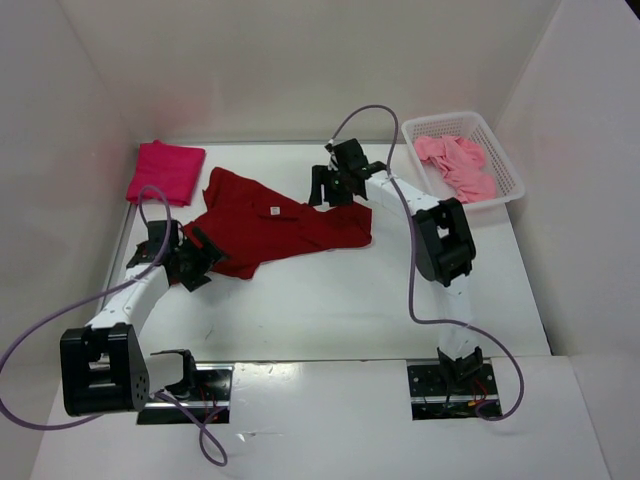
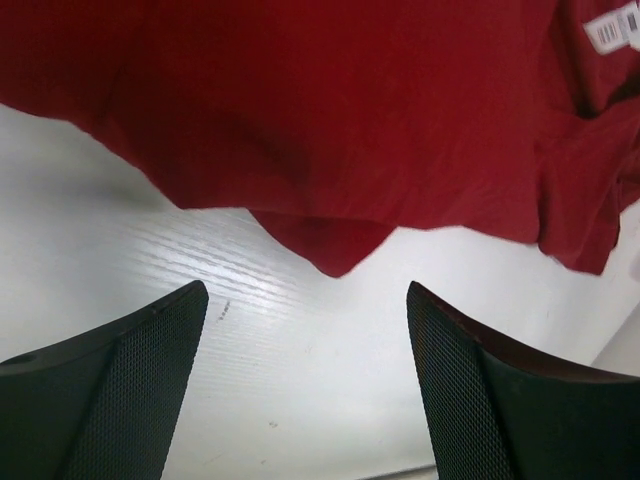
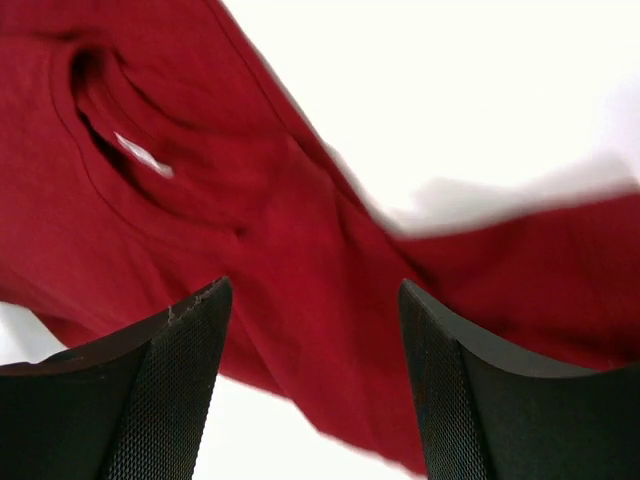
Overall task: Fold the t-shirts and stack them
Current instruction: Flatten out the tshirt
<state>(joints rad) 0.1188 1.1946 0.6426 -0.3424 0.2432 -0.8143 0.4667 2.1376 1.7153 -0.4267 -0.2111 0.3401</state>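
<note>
Dark red t-shirt (image 1: 280, 225): lay spread and rumpled at table (image 1: 330, 300) centre, neck label up. Crimson-pink t-shirt (image 1: 166, 172): folded, at 10 o'clock from it, just apart. Light pink t-shirt (image 1: 458, 165): bunched inside white mesh basket (image 1: 506, 158), at 2 o'clock. Left gripper (image 2: 305, 290): jaws parted, empty, at the dark red shirt's 8 o'clock hem. Right gripper (image 3: 315, 285): jaws parted, empty, over its 1 o'clock edge.
</note>
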